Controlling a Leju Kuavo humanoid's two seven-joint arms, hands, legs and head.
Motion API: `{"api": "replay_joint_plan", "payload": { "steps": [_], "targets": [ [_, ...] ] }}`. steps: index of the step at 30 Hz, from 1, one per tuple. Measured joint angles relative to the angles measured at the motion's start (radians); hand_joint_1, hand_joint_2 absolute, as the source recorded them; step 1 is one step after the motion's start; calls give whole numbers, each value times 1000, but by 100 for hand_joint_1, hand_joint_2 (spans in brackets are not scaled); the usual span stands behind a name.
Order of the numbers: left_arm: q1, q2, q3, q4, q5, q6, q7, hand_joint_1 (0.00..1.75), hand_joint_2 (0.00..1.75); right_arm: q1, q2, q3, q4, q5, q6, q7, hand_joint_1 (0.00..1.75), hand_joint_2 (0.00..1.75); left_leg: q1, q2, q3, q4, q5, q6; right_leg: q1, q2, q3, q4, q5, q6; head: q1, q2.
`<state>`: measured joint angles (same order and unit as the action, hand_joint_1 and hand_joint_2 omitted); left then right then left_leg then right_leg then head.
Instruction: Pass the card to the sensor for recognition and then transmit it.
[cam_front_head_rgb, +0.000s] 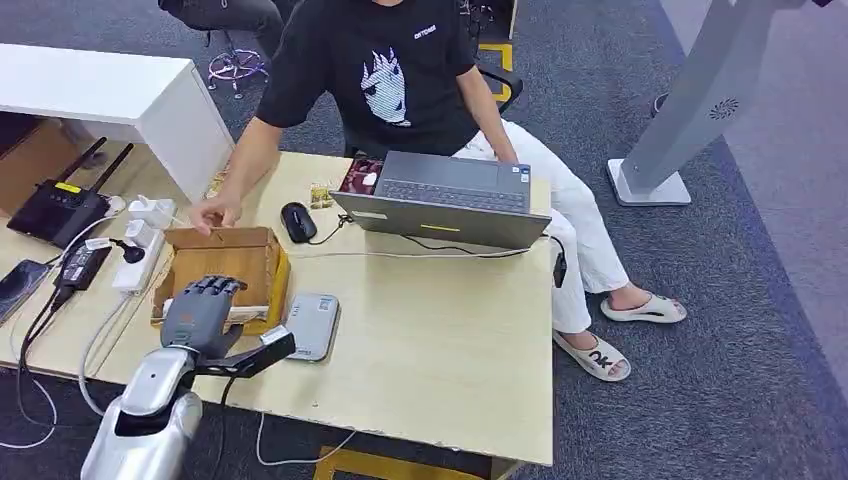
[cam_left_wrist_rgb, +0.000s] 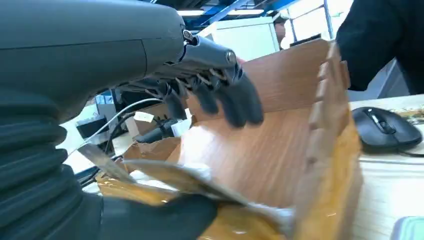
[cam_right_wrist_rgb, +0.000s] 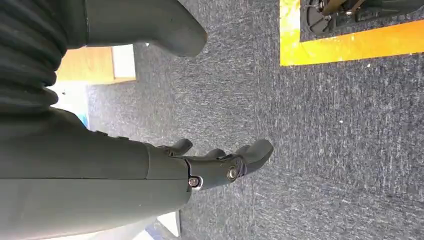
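Pale flat card (cam_left_wrist_rgb: 200, 182), lying tilted across near edge of wooden box (cam_front_head_rgb: 225, 262); grey flat sensor (cam_front_head_rgb: 312, 325) just right of box.

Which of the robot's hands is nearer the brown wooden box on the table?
Left. The left hand hovers right over the brown wooden box, fingers reaching into its open top. The right hand hangs off the table, above grey carpet.
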<state>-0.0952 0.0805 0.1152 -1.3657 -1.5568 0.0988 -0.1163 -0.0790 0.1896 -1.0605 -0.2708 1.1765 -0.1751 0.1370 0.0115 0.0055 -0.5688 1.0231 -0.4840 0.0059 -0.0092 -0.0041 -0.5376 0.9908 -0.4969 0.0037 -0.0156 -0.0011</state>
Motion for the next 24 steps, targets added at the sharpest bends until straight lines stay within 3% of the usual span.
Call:
{"api": "replay_joint_plan", "payload": {
  "steps": [8,20,24],
  "targets": [
    [-1,19,-11,0,4,-46,18,175,175,-3,0,-22,0,17,0,-1,0,175,0,0,0,0,0,0,0,0,0,0,0,0,0,0],
    [-1,28,-25,0,4,-57,20,175,175,-5,0,-39,0,22,0,-6,0,175,0,0,0,0,0,0,0,0,0,0,0,0,0,0],
    [-5,31,-35,0,-5,-38,45,175,175,-6,0,-45,0,28,0,-7,0,175,0,0,0,0,0,0,0,0,0,0,0,0,0,0]
  ]
}}
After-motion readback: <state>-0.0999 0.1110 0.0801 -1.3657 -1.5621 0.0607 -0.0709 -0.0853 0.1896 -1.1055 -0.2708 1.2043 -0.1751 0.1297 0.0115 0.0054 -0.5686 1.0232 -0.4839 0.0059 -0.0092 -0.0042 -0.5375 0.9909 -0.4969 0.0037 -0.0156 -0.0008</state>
